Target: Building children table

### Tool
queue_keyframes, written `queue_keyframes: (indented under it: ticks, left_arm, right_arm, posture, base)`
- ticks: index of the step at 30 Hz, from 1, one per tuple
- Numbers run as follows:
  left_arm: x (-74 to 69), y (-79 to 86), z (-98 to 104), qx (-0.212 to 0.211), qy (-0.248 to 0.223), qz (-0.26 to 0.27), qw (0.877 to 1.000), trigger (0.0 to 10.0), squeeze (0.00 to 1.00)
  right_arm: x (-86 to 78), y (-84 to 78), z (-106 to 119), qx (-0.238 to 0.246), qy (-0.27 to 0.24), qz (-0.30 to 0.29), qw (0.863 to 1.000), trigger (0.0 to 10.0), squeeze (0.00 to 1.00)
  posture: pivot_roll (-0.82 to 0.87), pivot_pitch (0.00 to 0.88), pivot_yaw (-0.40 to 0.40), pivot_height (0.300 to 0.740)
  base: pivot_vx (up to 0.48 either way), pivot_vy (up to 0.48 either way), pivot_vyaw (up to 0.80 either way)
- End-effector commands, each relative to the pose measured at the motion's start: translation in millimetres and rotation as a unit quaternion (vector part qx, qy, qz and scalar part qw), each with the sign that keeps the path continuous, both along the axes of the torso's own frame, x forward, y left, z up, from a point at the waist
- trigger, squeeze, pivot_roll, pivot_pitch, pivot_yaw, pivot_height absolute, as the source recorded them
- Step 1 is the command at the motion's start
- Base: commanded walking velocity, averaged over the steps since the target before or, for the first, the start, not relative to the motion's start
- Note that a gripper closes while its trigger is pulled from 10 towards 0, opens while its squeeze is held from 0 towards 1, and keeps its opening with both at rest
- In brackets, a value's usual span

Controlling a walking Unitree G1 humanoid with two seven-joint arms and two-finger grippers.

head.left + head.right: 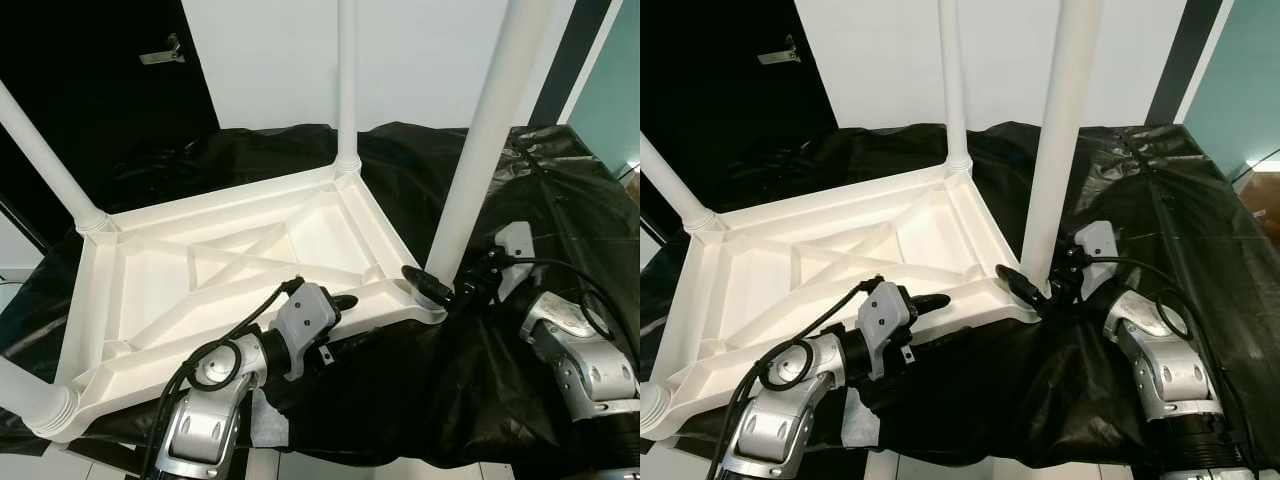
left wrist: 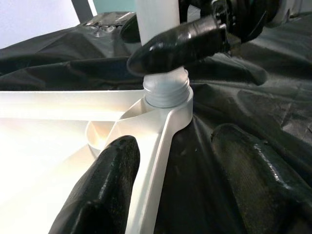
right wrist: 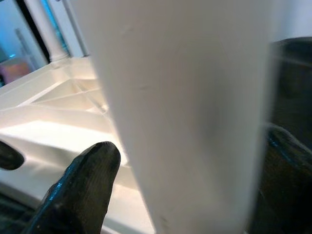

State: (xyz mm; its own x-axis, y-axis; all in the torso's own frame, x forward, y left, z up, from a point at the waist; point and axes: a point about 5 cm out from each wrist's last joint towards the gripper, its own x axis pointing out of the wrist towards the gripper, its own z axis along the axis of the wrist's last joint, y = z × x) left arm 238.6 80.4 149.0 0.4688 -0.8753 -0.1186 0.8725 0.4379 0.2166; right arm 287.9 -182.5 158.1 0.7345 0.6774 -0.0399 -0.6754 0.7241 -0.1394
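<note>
Head views: upturned white plastic children's tabletop (image 1: 200,280) lying on black plastic sheeting (image 1: 560,200), four white tubular plastic legs standing in its corners. Right gripper (image 1: 437,287) open around the base of the near-right leg (image 1: 480,150); left gripper (image 1: 335,303) astride the near rim.

Left wrist view: fingers (image 2: 102,195) spread open either side of the rim, not clamped; grey threaded collar (image 2: 166,90) exposed above the socket, so likely not fully screwed home.

Right wrist view: fingers (image 3: 83,185) open either side of that leg. Remaining, apparently: final tightening, then flipping upright.
</note>
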Motion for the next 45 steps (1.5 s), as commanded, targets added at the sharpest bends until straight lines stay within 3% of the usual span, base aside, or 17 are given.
queue_keyframes:
  ticks: [1, 2, 3, 4, 15, 19, 21, 22, 26, 27, 28, 30, 36, 38, 40, 45]
  left_arm:
    - [7.1, 5.2, 0, -0.003, -0.007, 0.066, 0.998, 10.0, 0.0]
    - [7.6, 5.5, 1, -0.003, -0.007, 0.066, 0.998, 10.0, 0.0]
    - [7.7, 5.6, 1, -0.002, -0.006, 0.065, 0.998, 10.0, 0.0]
    - [8.0, 5.4, 1, -0.002, -0.006, 0.065, 0.998, 10.0, 0.0]
    - [8.1, 4.8, 0, -0.002, -0.008, 0.071, 0.997, 10.0, 0.0]
    - [5.7, 3.2, -1, -0.003, -0.007, 0.068, 0.998, 10.0, 0.0]
    - [5.2, 2.6, -1, -0.003, -0.006, 0.067, 0.998, 10.0, 0.0]
    - [4.8, 2.5, -2, -0.003, -0.005, 0.066, 0.998, 10.0, 0.0]
    - [4.0, 2.6, -2, -0.003, -0.004, 0.066, 0.998, 10.0, 0.0]
    - [3.3, 2.7, -2, -0.002, -0.003, 0.066, 0.998, 10.0, 0.0]
    - [2.7, 2.9, -3, -0.002, -0.001, 0.067, 0.998, 10.0, 0.0]
    - [2.7, 2.9, -3, -0.002, -0.001, 0.067, 0.998, 10.0, 0.0]
    - [2.9, 1.6, -3, -0.005, 0.0, 0.066, 0.998, 10.0, 0.0]
    - [3.0, 1.5, -3, -0.004, 0.0, 0.065, 0.998, 10.0, 0.0]
    - [3.2, 1.6, -3, -0.004, 0.0, 0.064, 0.998, 10.0, 0.0]
    - [4.9, -0.3, -2, -0.005, -0.002, 0.061, 0.998, 10.0, 0.0]
  right_arm:
    - [1.9, 5.1, -1, -0.008, 0.002, 0.024, 1.0, 9.8, 0.0]
    - [3.7, 8.0, -2, -0.012, 0.004, 0.033, 0.999, 4.7, 0.0]
    - [5.2, 10.4, -4, -0.015, 0.006, 0.042, 0.999, 4.5, 0.0]
    - [6.3, 12.3, -7, -0.021, 0.007, 0.049, 0.999, 0.0, 0.0]
    - [7.2, 9.9, -25, -0.04, 0.033, 0.033, 0.998, 0.0, 0.0]
    - [4.3, 7.9, -30, -0.026, 0.038, -0.027, 0.999, 0.0, 0.0]
    - [4.6, 6.2, -33, -0.032, 0.041, -0.066, 0.996, 0.4, 0.0]
    - [4.7, 4.9, -35, -0.03, 0.036, -0.095, 0.994, 10.0, 0.0]
    - [4.1, 3.9, -37, -0.018, 0.037, -0.139, 0.99, 10.0, 0.0]
    - [2.3, 4.5, -39, -0.009, 0.036, -0.185, 0.982, 10.0, 0.0]
    - [-2.3, 5.6, -46, 0.002, 0.039, -0.284, 0.958, 10.0, 0.0]
    - [-2.3, 5.6, -46, 0.002, 0.039, -0.284, 0.958, 10.0, 0.0]
    - [-13.3, 21.6, -47, 0.025, 0.026, -0.42, 0.907, 10.0, 0.0]
    - [-15.1, 24.5, -45, 0.03, 0.022, -0.438, 0.898, 10.0, 0.0]
    - [-16.0, 25.7, -43, 0.03, 0.018, -0.448, 0.893, 10.0, 0.0]
    - [-15.9, 27.6, -37, 0.037, 0.002, -0.44, 0.897, 10.0, 0.0]
  posture:
    - [-0.06, 0.017, 0.057, 0.74]
    - [-0.06, 0.017, 0.056, 0.74]
    - [-0.06, 0.017, 0.057, 0.74]
    - [-0.05, 0.014, 0.054, 0.74]
    - [-0.05, 0.011, 0.044, 0.74]
    - [-0.05, 0.013, 0.044, 0.74]
    - [-0.05, 0.012, 0.043, 0.74]
    - [-0.04, 0.013, 0.04, 0.74]
    - [-0.04, 0.013, 0.037, 0.74]
    - [-0.04, 0.012, 0.034, 0.74]
    - [-0.04, 0.012, 0.033, 0.74]
    - [-0.04, 0.012, 0.033, 0.74]
    - [-0.05, 0.02, 0.044, 0.74]
    - [-0.06, 0.019, 0.047, 0.74]
    - [-0.06, 0.019, 0.047, 0.74]
    - [-0.07, 0.021, 0.049, 0.74]
  base:
    - [0.0, 0.0, 0.0]
    - [0.0, 0.0, 0.0]
    - [0.0, 0.0, 0.0]
    - [0.0, 0.0, 0.0]
    - [0.0, 0.0, 0.0]
    - [0.0, 0.0, 0.0]
    - [0.0, 0.0, 0.0]
    - [0.0, 0.0, 0.0]
    - [0.0, 0.0, 0.0]
    - [0.0, 0.0, 0.0]
    - [0.0, 0.0, 0.0]
    - [0.0, 0.0, 0.0]
    - [0.0, 0.0, 0.0]
    - [0.0, 0.0, 0.0]
    - [0.0, 0.0, 0.0]
    - [0.0, 0.0, 0.0]
